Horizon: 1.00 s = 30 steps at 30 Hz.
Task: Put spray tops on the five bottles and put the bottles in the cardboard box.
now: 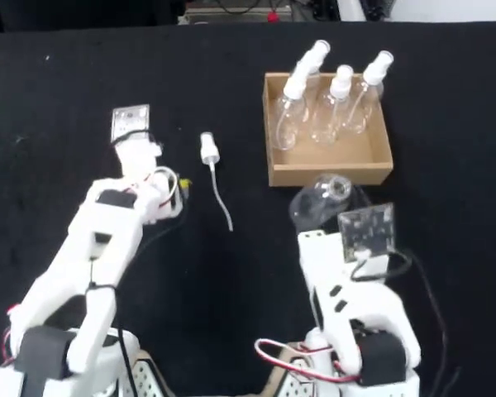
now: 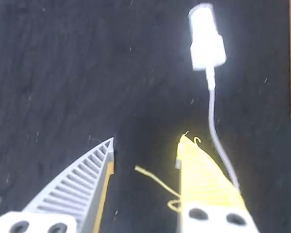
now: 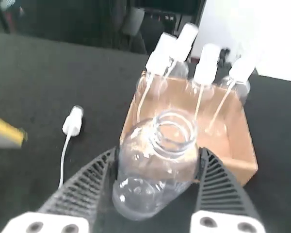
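Observation:
A loose white spray top (image 1: 208, 149) with a long thin tube lies on the black table (image 1: 58, 74), left of the cardboard box (image 1: 329, 174). In the left wrist view my left gripper (image 2: 146, 145) is open over bare table, with the spray top (image 2: 206, 42) ahead and its tube running past the yellow finger (image 2: 201, 179). My right gripper (image 3: 157, 162) is shut on a clear bottle (image 3: 157, 155) that has an open neck and no top. From above, that bottle (image 1: 326, 192) sits just in front of the box's near wall. The left gripper (image 1: 172, 192) is left of the tube.
Several clear bottles with white spray tops (image 1: 341, 83) stand in the box, towards its back wall (image 3: 203, 82). The box's front part is bare cardboard (image 1: 360, 153). The left arm's yellow finger (image 3: 5, 132) shows in the right wrist view. Cables hang near both arm bases.

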Each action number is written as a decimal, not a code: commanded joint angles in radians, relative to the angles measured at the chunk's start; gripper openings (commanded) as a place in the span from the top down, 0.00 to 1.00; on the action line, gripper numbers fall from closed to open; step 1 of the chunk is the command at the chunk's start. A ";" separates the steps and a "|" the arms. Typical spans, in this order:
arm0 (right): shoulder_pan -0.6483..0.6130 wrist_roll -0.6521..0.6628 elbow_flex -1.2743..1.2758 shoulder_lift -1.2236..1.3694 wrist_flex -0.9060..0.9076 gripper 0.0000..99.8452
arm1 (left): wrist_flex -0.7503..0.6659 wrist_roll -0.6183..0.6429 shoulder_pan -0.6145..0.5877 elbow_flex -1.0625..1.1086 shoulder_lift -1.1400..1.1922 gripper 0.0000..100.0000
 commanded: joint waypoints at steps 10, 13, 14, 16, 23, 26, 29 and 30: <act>-0.011 -0.002 -0.001 -0.090 -0.008 0.83 | 0.193 0.009 0.045 -0.553 0.428 0.78; -0.011 -0.002 0.002 -0.090 -0.006 0.83 | 0.259 0.009 0.064 -0.631 0.486 0.72; -0.011 -0.002 0.002 -0.090 -0.006 0.83 | 0.288 0.009 0.074 -0.654 0.494 0.71; -0.011 -0.002 0.004 -0.090 -0.005 0.83 | 0.331 0.009 0.105 -0.684 0.512 0.71; -0.011 0.002 0.004 -0.090 0.021 0.83 | 0.344 0.011 0.185 -0.696 0.582 0.71; -0.011 0.002 0.004 -0.090 0.021 0.83 | 0.293 0.011 0.173 -0.687 0.635 0.71; -0.011 0.002 0.004 -0.090 0.021 0.83 | 0.247 0.058 0.145 -0.687 0.664 0.74; -0.011 0.002 0.004 -0.090 0.021 0.83 | 0.232 0.072 0.143 -0.687 0.669 0.76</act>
